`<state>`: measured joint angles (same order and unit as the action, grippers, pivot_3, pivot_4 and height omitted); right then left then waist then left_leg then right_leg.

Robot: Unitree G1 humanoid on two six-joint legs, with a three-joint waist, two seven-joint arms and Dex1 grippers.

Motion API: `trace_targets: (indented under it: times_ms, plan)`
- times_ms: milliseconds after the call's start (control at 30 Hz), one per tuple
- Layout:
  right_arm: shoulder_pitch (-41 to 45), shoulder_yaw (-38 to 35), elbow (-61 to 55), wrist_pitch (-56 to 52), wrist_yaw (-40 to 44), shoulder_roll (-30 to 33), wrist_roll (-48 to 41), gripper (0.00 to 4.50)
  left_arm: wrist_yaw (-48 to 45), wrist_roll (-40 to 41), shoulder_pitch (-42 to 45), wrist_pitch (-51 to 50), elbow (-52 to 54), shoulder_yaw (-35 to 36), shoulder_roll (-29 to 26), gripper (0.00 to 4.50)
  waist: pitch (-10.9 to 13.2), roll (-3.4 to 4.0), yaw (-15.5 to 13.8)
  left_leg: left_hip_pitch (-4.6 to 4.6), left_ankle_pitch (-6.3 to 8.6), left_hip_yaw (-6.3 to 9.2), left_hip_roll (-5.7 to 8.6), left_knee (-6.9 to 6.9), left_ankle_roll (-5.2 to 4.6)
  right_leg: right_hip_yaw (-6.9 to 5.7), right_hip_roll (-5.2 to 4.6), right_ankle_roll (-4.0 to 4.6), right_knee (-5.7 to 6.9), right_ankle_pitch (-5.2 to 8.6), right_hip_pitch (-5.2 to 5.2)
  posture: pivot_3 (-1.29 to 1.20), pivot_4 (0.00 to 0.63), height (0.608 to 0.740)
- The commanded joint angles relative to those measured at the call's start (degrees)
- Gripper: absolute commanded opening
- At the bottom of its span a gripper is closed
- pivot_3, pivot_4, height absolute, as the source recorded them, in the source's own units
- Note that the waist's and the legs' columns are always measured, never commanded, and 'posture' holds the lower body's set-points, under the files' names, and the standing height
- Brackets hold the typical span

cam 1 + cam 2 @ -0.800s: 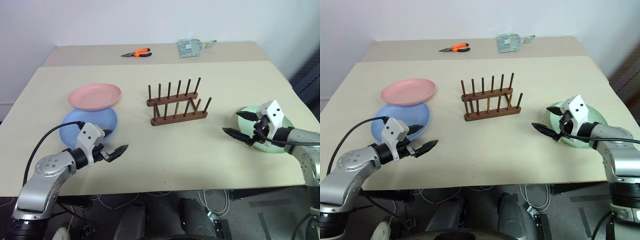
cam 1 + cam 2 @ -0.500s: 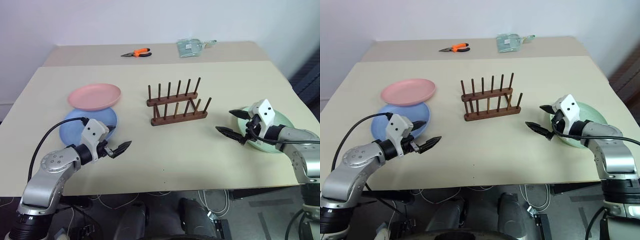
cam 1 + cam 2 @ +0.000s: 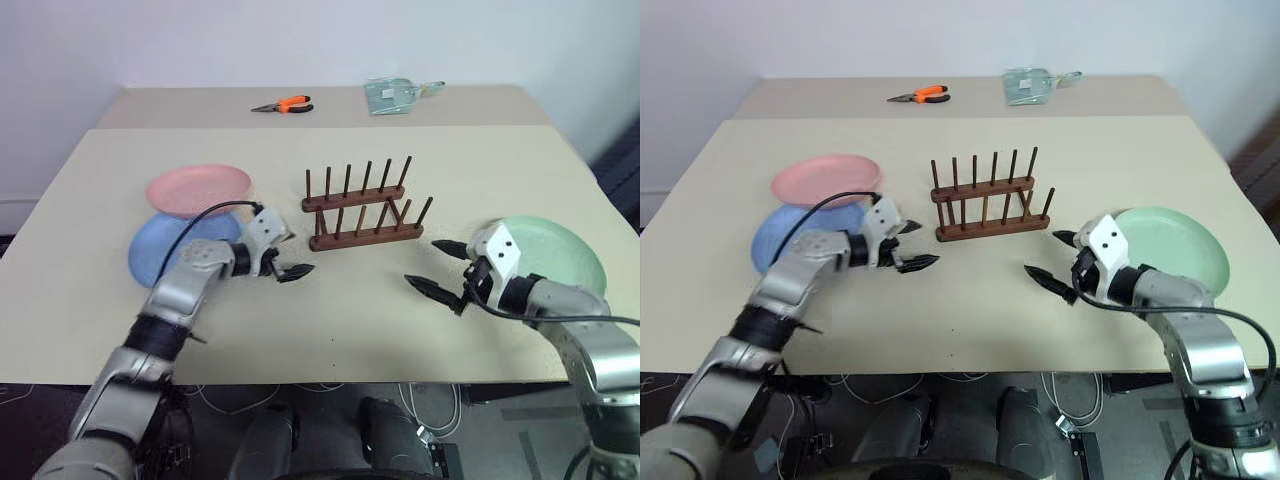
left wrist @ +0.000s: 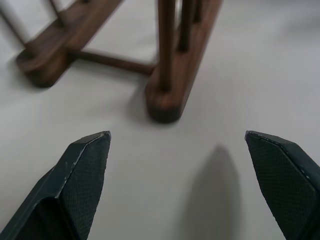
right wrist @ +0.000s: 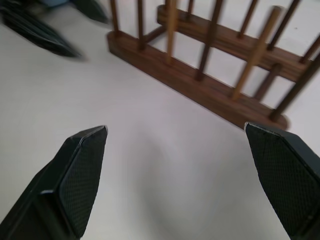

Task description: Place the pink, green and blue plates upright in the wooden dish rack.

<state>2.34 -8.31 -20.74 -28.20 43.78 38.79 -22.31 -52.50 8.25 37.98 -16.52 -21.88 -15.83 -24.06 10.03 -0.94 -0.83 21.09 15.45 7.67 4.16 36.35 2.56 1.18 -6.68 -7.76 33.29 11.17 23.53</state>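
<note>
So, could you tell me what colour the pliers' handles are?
Orange, on the pliers; clearest in the left eye view.

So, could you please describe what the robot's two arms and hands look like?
Both arms are silver-grey metal with rounded joint housings and black wrist sections. Each carries a small white block on the wrist. The left hand and right hand each have two black, pointed fingers with a fine cross-hatched texture on the inner faces. A black cable loops over each forearm.

dish rack point(image 3: 365, 213): dark brown wood, smooth with a slight sheen
pink plate point(image 3: 198, 190): matt, smooth plastic look
blue plate point(image 3: 165, 250): same matt finish
green plate point(image 3: 553, 252): same matt finish
table point(image 3: 330, 320): pale beige, matt, smooth
jaws: black, finely cross-hatched pads
</note>
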Motion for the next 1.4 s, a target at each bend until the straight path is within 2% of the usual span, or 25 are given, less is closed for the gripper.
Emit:
trace_targets:
  times_ms: [33, 133, 200, 267, 400, 433, 600, 700, 800, 967, 1033, 1067, 1133, 1167, 1300, 1400]
  plan:
    - [-3.4, -2.7, -6.4, -0.9, -2.9, -1.0, -1.3, 4.50, -0.9, -3.4, 4.9, 6.6, -11.3, -1.3, 3.3, 4.42, 0.0, -0.03, 0.1, 0.01, 0.00, 0.00, -0.01, 0.01, 0.00, -0.01, 0.00, 0.00, -0.01, 0.00, 0.00, 0.00, 0.150, 0.740]
    - [-5.8, -3.6, -8.9, -1.4, -4.7, -1.5, -1.5, 4.50, -2.8, -3.8, 7.2, 9.7, -17.5, -1.1, 6.1, 4.42, 0.0, -0.04, 0.2, -0.01, 0.01, 0.00, -0.02, -0.01, -0.02, -0.01, -0.01, -0.04, -0.01, 0.02, 0.00, 0.00, 0.150, 0.740]
    - [-6.8, -4.2, -9.2, -1.1, -5.5, -1.4, -0.8, 4.50, -2.7, -4.4, 8.2, 11.5, -20.5, -0.8, 7.7, 3.92, 0.0, -0.03, 0.1, -0.02, 0.01, -0.01, -0.02, 0.01, -0.02, -0.01, -0.01, -0.17, 0.00, 0.10, -0.01, 0.00, 0.150, 0.740]
    - [-7.1, -4.5, -9.4, -1.0, -5.9, -1.2, -0.9, 4.50, -2.7, -4.7, 8.7, 13.0, -21.9, -0.2, 8.8, 3.10, -0.1, -0.04, 0.1, -0.03, 0.01, -0.01, -0.01, 0.03, -0.02, -0.02, -0.01, -0.20, 0.00, 0.11, -0.04, 0.00, 0.150, 0.740]
    - [-6.8, -5.4, -7.7, -0.1, -5.0, 0.1, -0.7, 4.50, -3.7, -5.6, 7.4, 15.8, -20.7, -0.4, 9.4, 1.10, -0.1, -0.04, 0.0, 0.01, 0.02, 0.02, 0.00, 0.06, -0.03, -0.02, -0.01, -0.19, -0.01, 0.09, -0.04, 0.00, 0.150, 0.740]
    - [-6.7, -5.6, -7.4, -0.1, -4.7, 0.4, -0.7, 4.50, -4.4, -5.8, 6.9, 16.5, -19.8, -0.5, 9.2, 0.78, -0.1, -0.05, 0.1, 0.01, 0.02, 0.02, 0.01, 0.07, -0.04, -0.02, -0.02, -0.19, 0.00, 0.08, -0.05, 0.00, 0.150, 0.740]
    - [-8.6, -8.5, -5.8, -1.0, 0.2, 4.5, -2.5, 4.50, -12.5, -5.5, 1.0, 18.7, -8.7, -2.5, 4.6, 0.79, -0.1, -0.03, 0.2, -0.02, 0.03, 0.01, -0.01, 0.04, -0.06, -0.01, -0.01, -0.08, 0.03, 0.01, -0.03, 0.00, 0.150, 0.740]
    - [-11.2, -10.8, -4.8, -1.2, 3.2, 6.9, -3.2, 4.50, -16.7, -4.4, -2.3, 16.4, -1.3, -3.2, 1.3, 0.79, -0.1, -0.03, 0.2, -0.02, 0.04, 0.01, -0.02, 0.03, -0.06, -0.01, -0.01, -0.07, 0.03, 0.01, -0.03, 0.00, 0.150, 0.740]
    - [-13.3, -12.0, -3.8, -0.4, 4.7, 8.1, -2.5, 4.50, -18.0, -4.7, -4.2, 14.6, 1.9, -3.4, -0.9, 0.79, -0.1, -0.02, 0.1, -0.02, 0.04, 0.01, -0.02, 0.08, -0.07, -0.01, -0.01, -0.08, 0.03, 0.03, -0.05, 0.00, 0.150, 0.740]
    - [-14.0, -12.5, -3.6, -0.2, 4.8, 8.2, -1.7, 4.50, -14.4, -7.4, -5.1, 12.4, 2.4, -3.1, -2.2, 3.25, -0.1, -0.02, 0.1, -0.03, 0.05, 0.02, -0.03, 0.11, -0.09, -0.02, -0.01, -0.17, 0.03, 0.09, -0.08, 0.00, 0.150, 0.740]
    - [-14.5, -12.1, -3.9, -0.2, 5.2, 8.4, -1.5, 3.96, -11.7, -8.5, -5.5, 10.6, 3.4, -2.6, -3.1, 4.28, -0.1, -0.02, 0.1, -0.03, 0.06, 0.02, -0.03, 0.10, -0.10, -0.02, -0.01, -0.19, 0.04, 0.10, -0.08, 0.00, 0.150, 0.740]
    - [-15.2, -11.3, -5.0, -0.5, 5.8, 8.4, -1.7, 3.64, -10.9, -8.1, -6.6, 7.7, 6.4, -1.7, -4.4, 4.50, -0.1, -0.02, 0.2, -0.03, 0.06, 0.03, -0.03, 0.10, -0.10, -0.02, -0.01, -0.20, 0.04, 0.10, -0.08, 0.00, 0.150, 0.740]
    - [-16.0, -9.4, -7.0, -1.1, 6.0, 8.3, -1.6, 2.70, -10.6, -5.1, -9.9, 0.3, 14.6, 0.5, -6.9, 4.50, -0.1, 0.00, 0.5, -0.06, 0.07, 0.01, -0.05, 0.07, -0.11, -0.01, -0.01, -0.21, 0.05, 0.11, -0.08, 0.00, 0.150, 0.740]
    - [-16.0, -8.3, -7.8, -1.4, 5.7, 8.0, -1.5, 2.12, -10.7, -3.1, -12.1, -4.0, 19.6, 1.8, -8.2, 4.28, -0.1, 0.00, 1.0, -0.12, 0.08, -0.01, -0.07, 0.00, -0.13, 0.00, 0.00, -0.22, 0.05, 0.12, -0.07, 0.00, 0.150, 0.740]
    - [-15.5, -2.8, -9.4, -1.3, 4.4, 7.6, 1.1, 0.07, -9.9, 1.3, -20.5, -15.4, 34.1, 4.1, -12.8, 2.50, -0.1, 0.02, 1.6, -0.23, 0.08, -0.01, -0.14, -0.11, -0.13, 0.02, 0.02, -0.26, 0.12, 0.18, -0.07, 0.00, 0.150, 0.740]
    - [-12.6, 3.1, -7.3, 1.4, 1.8, 6.5, 6.3, 0.00, -7.6, 3.9, -24.4, -19.3, 39.3, 4.6, -12.1, 0.97, -0.1, 0.01, 1.3, -0.23, 0.09, -0.01, -0.13, -0.06, -0.12, 0.02, -0.01, -0.13, 0.09, 0.30, -0.13, 0.00, 0.150, 0.740]
